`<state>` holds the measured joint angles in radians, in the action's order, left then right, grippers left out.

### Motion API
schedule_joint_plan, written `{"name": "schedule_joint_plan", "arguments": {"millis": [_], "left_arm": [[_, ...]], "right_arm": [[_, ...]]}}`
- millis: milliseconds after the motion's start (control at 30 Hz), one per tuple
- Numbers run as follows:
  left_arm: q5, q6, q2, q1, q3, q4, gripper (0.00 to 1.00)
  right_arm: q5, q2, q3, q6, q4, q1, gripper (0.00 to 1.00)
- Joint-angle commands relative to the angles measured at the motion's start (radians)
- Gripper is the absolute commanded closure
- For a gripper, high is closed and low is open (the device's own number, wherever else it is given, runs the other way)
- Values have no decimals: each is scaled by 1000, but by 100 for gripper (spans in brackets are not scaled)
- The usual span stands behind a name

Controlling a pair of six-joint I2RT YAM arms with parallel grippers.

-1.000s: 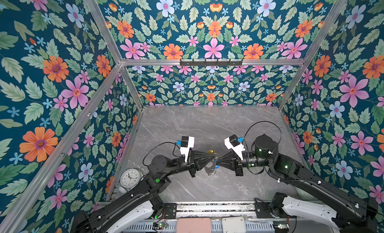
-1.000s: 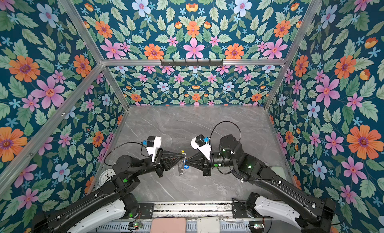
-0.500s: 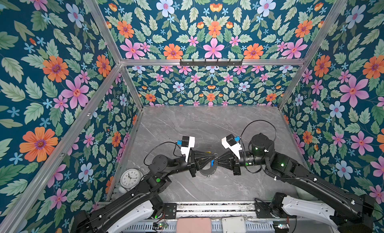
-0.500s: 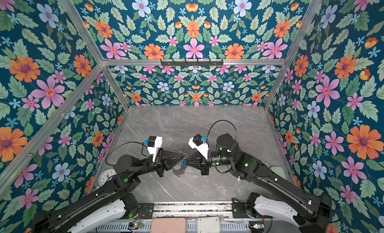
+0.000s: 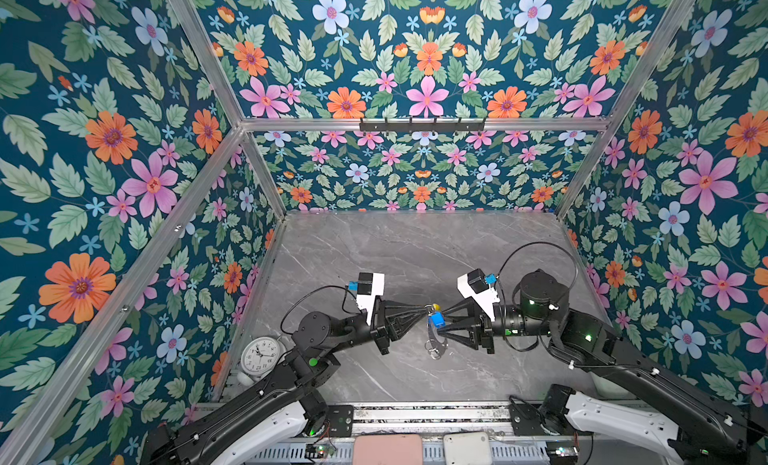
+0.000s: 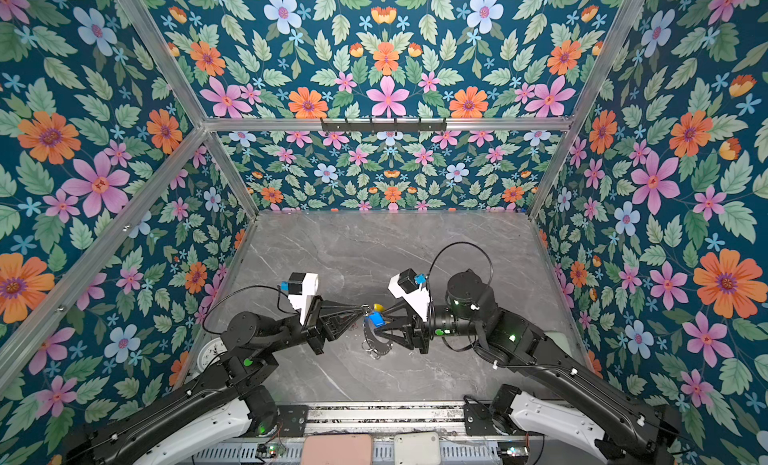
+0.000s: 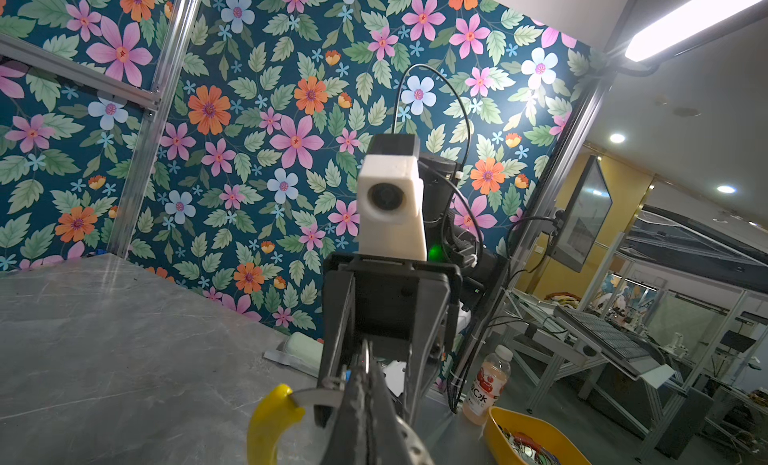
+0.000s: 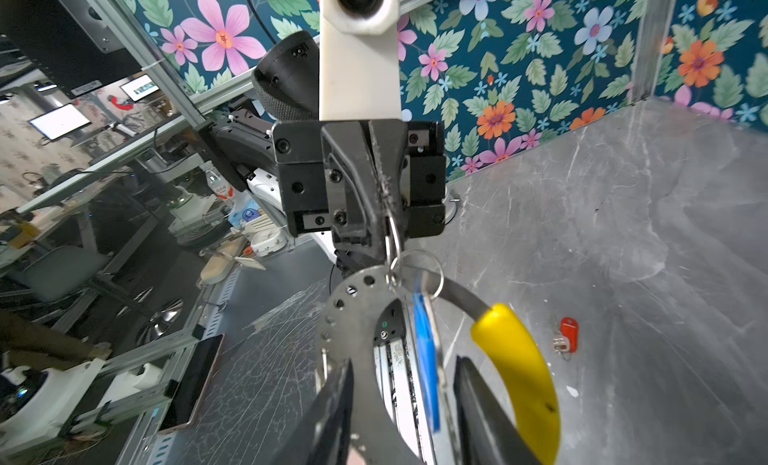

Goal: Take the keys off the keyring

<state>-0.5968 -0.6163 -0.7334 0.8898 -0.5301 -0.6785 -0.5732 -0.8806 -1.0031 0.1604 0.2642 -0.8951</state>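
Grey tabletop (image 8: 623,193), keyring (image 8: 353,313) partly behind right pincer (image 8: 403,363)

The panelled walls (image 5: 415,47) are dark teal, patterned with pink, orange and pale blue flowers among green leaves, and are framed by silver aluminium bars (image 5: 415,124). The stone-look tabletop (image 5: 415,255) is grey marble with thin white veins. The flat silver-grey metal keyring (image 8: 357,301) has a row of small round holes and one bright yellow arc segment (image 8: 519,359). A blue plastic key tag (image 8: 426,359) hangs on it, and a red plastic key tag (image 8: 568,329) with silver loops lies on the grey top. The two black robot arms (image 5: 332,330) carry white camera housings (image 5: 372,288) and white shells at their near ends. At near left, the round white clock (image 5: 259,355) has black numerals.
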Motion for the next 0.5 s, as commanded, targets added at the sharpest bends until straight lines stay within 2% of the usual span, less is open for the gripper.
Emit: {"name": "schedule_joint_plan", "arguments": {"millis": [0, 133, 367, 467], "left_arm": [[7, 20, 2, -1, -4, -12, 100], [-1, 18, -4, -1, -2, -31, 100], [-5, 3, -15, 0, 8, -76, 100], [-6, 0, -18, 0, 7, -81, 100]], "right_arm": [[92, 38, -21, -17, 15, -1, 56], [139, 71, -16, 24, -82, -1, 54], [84, 3, -19, 101, -205, -1, 54], [56, -26, -15, 120, -235, -1, 58]]}}
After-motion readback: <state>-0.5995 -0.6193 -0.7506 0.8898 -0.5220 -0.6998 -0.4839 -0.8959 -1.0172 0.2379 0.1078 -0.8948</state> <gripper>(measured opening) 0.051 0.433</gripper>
